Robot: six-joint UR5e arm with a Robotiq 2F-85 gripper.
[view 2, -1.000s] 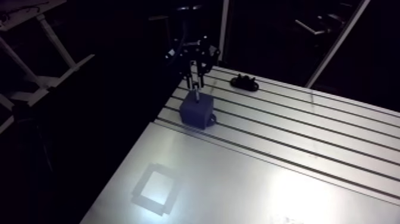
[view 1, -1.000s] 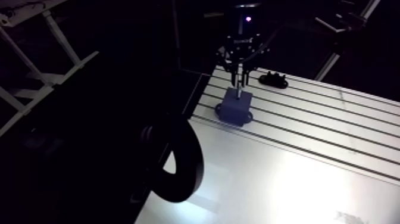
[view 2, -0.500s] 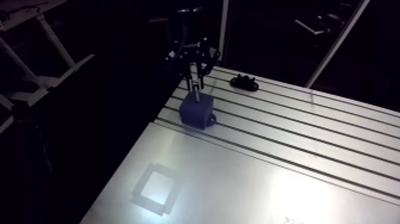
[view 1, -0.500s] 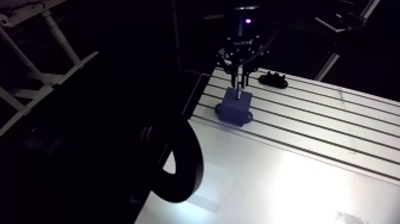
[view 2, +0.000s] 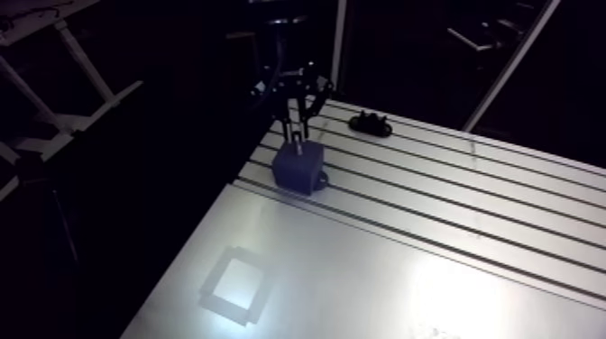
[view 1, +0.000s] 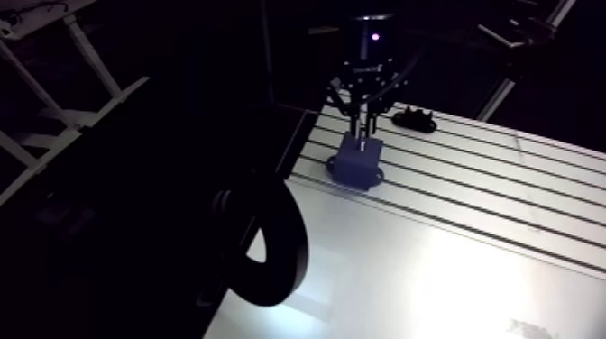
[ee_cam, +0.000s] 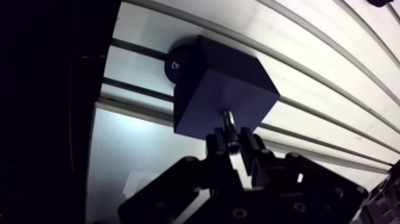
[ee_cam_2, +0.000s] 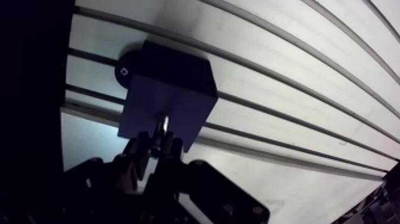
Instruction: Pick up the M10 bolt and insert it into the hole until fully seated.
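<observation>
A dark blue block (ee_cam: 235, 83) stands on the slotted table (view 1: 505, 207), near its left edge. In the wrist view my gripper (ee_cam: 234, 144) is directly over the block's top face and shut on the M10 bolt (ee_cam: 228, 124). The bolt's metal shank points down at the block, its tip in the hole in the top face. The hole itself is hidden under the bolt. In the arm view the gripper (view 1: 363, 126) hangs straight above the block (view 1: 359, 160).
A small black fixture (view 1: 415, 118) lies on the table behind the block. The block has a round foot with a screw (ee_cam: 173, 64) on its side. The table's left edge (view 2: 203, 230) drops off close beside the block.
The wrist has come down slightly toward the block with the bolt still in the fingers. The block and the black fixture have not moved.
</observation>
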